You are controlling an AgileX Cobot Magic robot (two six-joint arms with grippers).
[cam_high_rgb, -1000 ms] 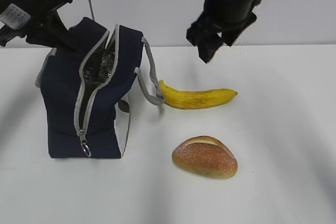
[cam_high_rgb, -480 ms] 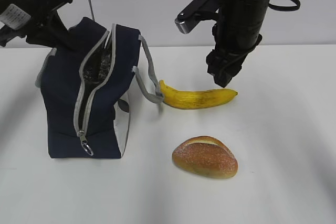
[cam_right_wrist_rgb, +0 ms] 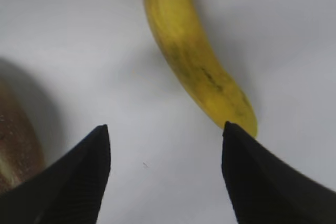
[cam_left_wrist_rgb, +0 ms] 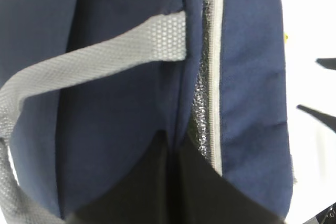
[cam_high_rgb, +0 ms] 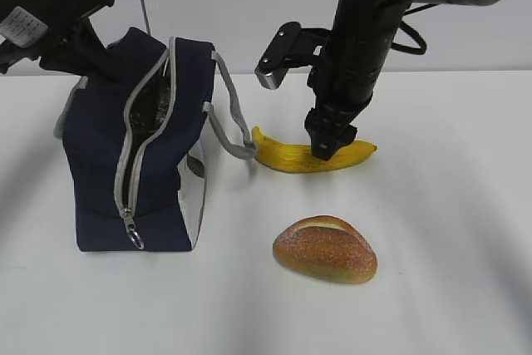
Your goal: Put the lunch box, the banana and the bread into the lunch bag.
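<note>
1. The lunch bag [cam_high_rgb: 137, 147] stands on the left of the white bench [cam_high_rgb: 449, 230], zipper undone, silvery lining showing in the gap.
2. The left tool [cam_high_rgb: 79, 39] is at the bag's upper back edge, jaws closed – on fabric, it seems, though the contact is hidden.
3. The right tool [cam_right_wrist_rgb: 165, 177] is spread wide and holds nothing – its tips are still well above the banana [cam_high_rgb: 312, 154], coming down.
4. The bread [cam_high_rgb: 325, 248] lies nearer the camera, apart from both.
</note>
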